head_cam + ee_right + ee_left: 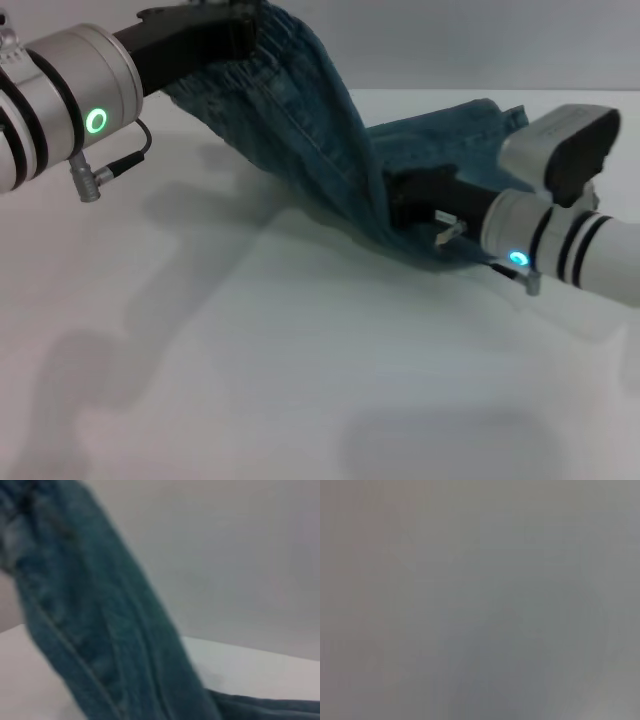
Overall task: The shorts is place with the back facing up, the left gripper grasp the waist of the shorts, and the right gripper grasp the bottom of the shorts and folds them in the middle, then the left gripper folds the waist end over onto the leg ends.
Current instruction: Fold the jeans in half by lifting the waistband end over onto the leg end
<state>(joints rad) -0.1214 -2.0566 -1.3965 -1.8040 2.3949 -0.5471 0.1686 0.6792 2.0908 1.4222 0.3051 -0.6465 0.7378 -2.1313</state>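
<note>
Low at the near right, the right gripper [400, 200] is buried in a fold of the shorts [320, 150], where the denim rests on the white table [250, 360]. Its black claw meets the cloth, but the fabric hides the tips, so whether its fingers are closed on the fold cannot be told.

Farther back and higher, the left gripper [225, 30] has its dark fingers clamped on the gathered waist of the shorts [235, 70]. That end hangs directly beneath those fingers, lifted clear of the table. From there the denim runs as a taut sloping sheet down toward the right claw. Beyond that claw, the remaining cloth lies bunched flat on the table, at the far right.

The right wrist view shows a denim band [100, 630] crossing close before the lens, with more denim, the table and the wall beyond. The left wrist view shows nothing readable.

Risks, as judged:
- The raised waist could slip out, since elastic ruffles give a thick, uneven bite.
- If the lower hold is weak, pulling on the sheet may drag the whole garment rather than crease it.
- The bunched far portion may fold crooked, leaving the leg hems misaligned under the waist.
</note>
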